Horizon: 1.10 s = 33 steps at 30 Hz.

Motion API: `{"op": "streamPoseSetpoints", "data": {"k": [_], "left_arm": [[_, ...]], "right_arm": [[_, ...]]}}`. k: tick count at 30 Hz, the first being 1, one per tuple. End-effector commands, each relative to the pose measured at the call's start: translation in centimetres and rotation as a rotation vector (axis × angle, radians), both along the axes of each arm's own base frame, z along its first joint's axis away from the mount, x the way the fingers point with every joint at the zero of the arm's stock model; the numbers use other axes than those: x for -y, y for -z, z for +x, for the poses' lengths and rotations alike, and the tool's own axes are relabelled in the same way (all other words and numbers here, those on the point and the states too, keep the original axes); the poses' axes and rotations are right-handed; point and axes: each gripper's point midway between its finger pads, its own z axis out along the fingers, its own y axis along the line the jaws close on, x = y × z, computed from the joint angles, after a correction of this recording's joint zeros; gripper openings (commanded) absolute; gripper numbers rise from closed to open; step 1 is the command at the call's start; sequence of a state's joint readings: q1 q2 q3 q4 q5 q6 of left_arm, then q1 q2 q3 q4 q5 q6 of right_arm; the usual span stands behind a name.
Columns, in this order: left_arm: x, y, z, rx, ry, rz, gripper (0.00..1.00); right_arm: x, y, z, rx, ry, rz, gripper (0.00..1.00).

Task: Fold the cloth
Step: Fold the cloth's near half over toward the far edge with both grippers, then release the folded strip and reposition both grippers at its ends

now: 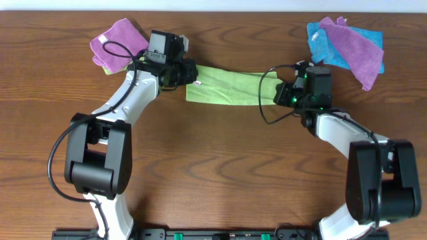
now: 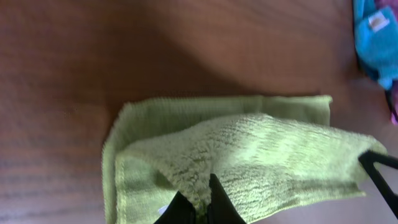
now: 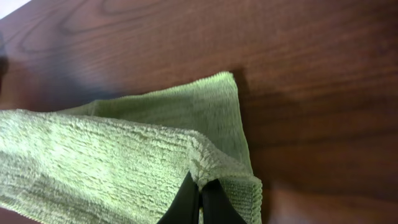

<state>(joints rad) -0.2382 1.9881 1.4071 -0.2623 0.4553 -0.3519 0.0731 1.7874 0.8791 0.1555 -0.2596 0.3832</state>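
**Chief:** Overhead?
**Inspector:** A lime-green microfibre towel (image 1: 227, 85) lies as a band, upper centre of the brown wooden tabletop (image 1: 213, 167).
**Chief:** Left wrist?
**Inspector:** The left fingers (image 2: 217, 202) are pinched on its top layer, held raised for folding, I judge.
**Chief:** Right wrist?
**Inspector:** The right fingers (image 3: 186, 199) clamp the opposite corner likewise.

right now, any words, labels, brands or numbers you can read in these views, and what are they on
No text can be read in any view.
White tag on the cloth: too small to read.
Label on the left purple cloth: too small to read.
Patch on the blue cloth, left wrist view: blurred, unreadable.
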Motion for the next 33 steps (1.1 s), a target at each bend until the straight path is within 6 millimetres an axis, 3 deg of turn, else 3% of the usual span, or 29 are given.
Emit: {"op": "streamPoseSetpoints", "data": {"k": [1, 8, 23, 33], "left_arm": [[-0.6, 1.5, 1.3, -0.002, -0.048, 0.026, 0.06], [-0.6, 2.5, 2.1, 0.01, -0.071, 0.026, 0.06], [-0.7, 4.0, 2.1, -0.019, -0.078, 0.031, 0.06], [-1.1, 4.8, 1.1, -0.07, -0.082, 0.052, 0.06]], "right_arm": [[0.5, -0.6, 1.7, 0.026, 0.021, -0.008, 0.01], [1.0, -0.5, 2.9, 0.045, 0.029, -0.049, 0.02], [1.4, 2.0, 4.7, 0.024, 0.03, -0.088, 0.02], [1.4, 2.0, 4.8, 0.031, 0.024, -0.097, 0.27]]}}
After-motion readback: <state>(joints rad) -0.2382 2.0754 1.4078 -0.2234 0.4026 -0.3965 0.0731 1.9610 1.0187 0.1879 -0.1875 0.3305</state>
